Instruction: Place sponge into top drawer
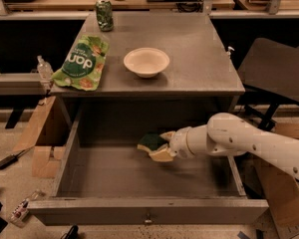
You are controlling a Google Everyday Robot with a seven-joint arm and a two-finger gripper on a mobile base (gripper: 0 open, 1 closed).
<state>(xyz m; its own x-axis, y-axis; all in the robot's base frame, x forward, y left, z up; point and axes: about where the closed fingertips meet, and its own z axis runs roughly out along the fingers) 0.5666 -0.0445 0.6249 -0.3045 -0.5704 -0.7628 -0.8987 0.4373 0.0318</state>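
Observation:
The sponge (150, 142), dark green on top, is in my gripper (159, 147), whose pale fingers are opening around it. The white arm reaches in from the right over the open top drawer (114, 176). The drawer is pulled out below the grey table (199, 49), with its front panel and small knob at the bottom of the view. The sponge is above the drawer's middle, a little above its floor.
On the table stand a white bowl (146, 61), a green snack bag (82, 61) and a green can (104, 14). A cardboard box (40, 143) sits left of the drawer. A dark chair (279, 71) and another box (284, 193) are at the right.

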